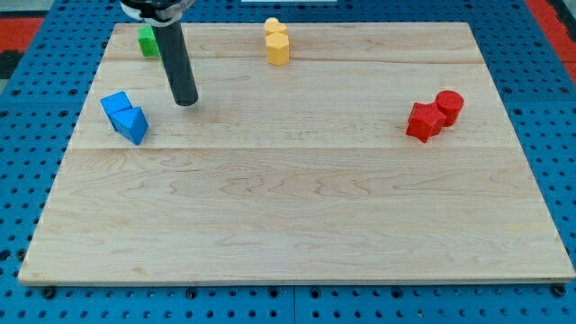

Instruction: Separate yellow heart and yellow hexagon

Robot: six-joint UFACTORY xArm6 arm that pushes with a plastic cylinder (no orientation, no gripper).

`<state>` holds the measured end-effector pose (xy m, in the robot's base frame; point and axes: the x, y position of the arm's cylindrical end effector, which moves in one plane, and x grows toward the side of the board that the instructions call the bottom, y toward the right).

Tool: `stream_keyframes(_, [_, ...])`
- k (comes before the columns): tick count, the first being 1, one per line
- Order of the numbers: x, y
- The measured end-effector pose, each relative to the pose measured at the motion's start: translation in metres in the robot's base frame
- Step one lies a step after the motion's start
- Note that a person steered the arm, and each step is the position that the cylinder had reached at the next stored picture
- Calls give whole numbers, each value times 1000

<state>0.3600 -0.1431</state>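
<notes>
The yellow heart (274, 27) and the yellow hexagon (278, 49) sit touching each other near the view's top edge of the wooden board (297, 207), the heart just above the hexagon. My tip (185, 101) rests on the board well to the left of and below the yellow pair, apart from them. It stands to the right of and slightly above the blue blocks.
A blue cube (115, 106) and a blue triangle (133, 124) touch at the view's left. A green block (148, 41) sits at the top left, partly behind the rod. A red star-like block (423, 121) and a red cylinder (449, 105) touch at the right.
</notes>
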Motion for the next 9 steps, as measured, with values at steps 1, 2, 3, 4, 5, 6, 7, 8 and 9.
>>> stream_keyframes(1, [0,2])
stream_keyframes(2, [1,19])
stream_keyframes(3, [1,24])
stream_keyframes(4, [1,24])
stream_keyframes(5, [-7,29])
stream_keyframes(6, [-40,29])
stream_keyframes(7, [-70,30])
stream_keyframes(8, [-97,30])
stream_keyframes(9, [-123,30])
